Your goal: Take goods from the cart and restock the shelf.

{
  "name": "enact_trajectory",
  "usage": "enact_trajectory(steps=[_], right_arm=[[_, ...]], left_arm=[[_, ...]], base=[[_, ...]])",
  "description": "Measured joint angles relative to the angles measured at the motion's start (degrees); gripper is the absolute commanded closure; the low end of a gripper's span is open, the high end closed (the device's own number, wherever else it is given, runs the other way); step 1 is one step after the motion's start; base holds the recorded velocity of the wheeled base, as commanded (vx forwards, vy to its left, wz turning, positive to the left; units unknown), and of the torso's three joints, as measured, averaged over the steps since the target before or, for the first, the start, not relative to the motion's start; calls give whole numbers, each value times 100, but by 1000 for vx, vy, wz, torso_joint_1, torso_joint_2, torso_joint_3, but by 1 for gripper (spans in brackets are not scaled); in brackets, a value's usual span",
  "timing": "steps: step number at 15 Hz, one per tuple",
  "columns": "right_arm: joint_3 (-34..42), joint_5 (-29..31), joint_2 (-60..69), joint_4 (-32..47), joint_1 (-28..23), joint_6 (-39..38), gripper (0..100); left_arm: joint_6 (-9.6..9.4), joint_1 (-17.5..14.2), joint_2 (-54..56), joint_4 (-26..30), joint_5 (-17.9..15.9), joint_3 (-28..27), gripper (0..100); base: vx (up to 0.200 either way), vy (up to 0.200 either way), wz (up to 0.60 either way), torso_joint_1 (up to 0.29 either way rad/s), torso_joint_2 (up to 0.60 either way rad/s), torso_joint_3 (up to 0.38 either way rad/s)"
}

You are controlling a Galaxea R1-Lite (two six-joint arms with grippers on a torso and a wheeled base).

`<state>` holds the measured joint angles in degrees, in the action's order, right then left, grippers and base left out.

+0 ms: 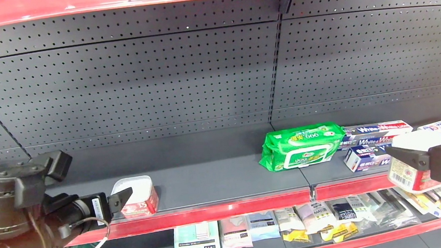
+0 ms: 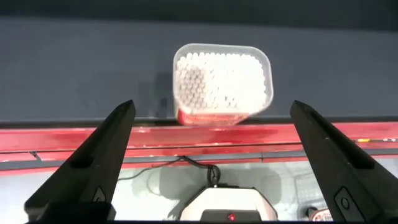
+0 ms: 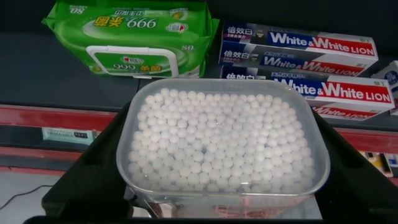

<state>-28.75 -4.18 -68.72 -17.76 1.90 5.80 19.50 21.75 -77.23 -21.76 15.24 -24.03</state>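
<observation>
**A:** Where is your left gripper (image 2: 212, 104) sitting?

**B:** It is hovering with its fingers spread wide, gripping nothing. You are holding it just in front of the shelved swab tub (image 1: 137, 197), which is standing apart from both fingers at the red front edge (image 1: 220, 210) of the shelf (image 1: 209, 173).

**A:** And your right gripper (image 1: 411, 158)?

**B:** It is clamping the held swab tub (image 3: 221, 143) from both sides. You are keeping it out in front of the shelf, near the toothpaste boxes (image 1: 370, 143).

**A:** What is lying beside those?

**B:** The green wipes pack (image 1: 302, 145) is resting on the shelf, just beside the toothpaste boxes on their left.
</observation>
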Motion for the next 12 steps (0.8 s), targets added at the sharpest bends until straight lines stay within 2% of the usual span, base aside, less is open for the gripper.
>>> enact_trajectory(steps=[1,4,5,8,10,12], right_arm=[[-5,-2,9,2,0,5,100],[-24,-11,15,-2,7,29,100],[-30,-16,15,-7,7,46,100],[35,-33,4,-383,16,60,100],[215,-44,-11,-708,21,62,100],[319,-33,15,-741,21,144,100]], left_arm=[[-95,-4,240,9,0,107,0],[-675,-4,989,28,-41,474,0],[-864,-1,1290,39,-154,621,0],[-1209,-1,2238,184,-785,981,0],[-1409,-1,2831,589,-941,1095,0],[-1719,-4,3427,1613,-967,1104,0]], base=[[0,0,0,0,0,0],[0,0,0,0,0,0],[0,0,0,0,0,0],[0,0,0,0,0,0],[0,0,0,0,0,0],[0,0,0,0,0,0]])
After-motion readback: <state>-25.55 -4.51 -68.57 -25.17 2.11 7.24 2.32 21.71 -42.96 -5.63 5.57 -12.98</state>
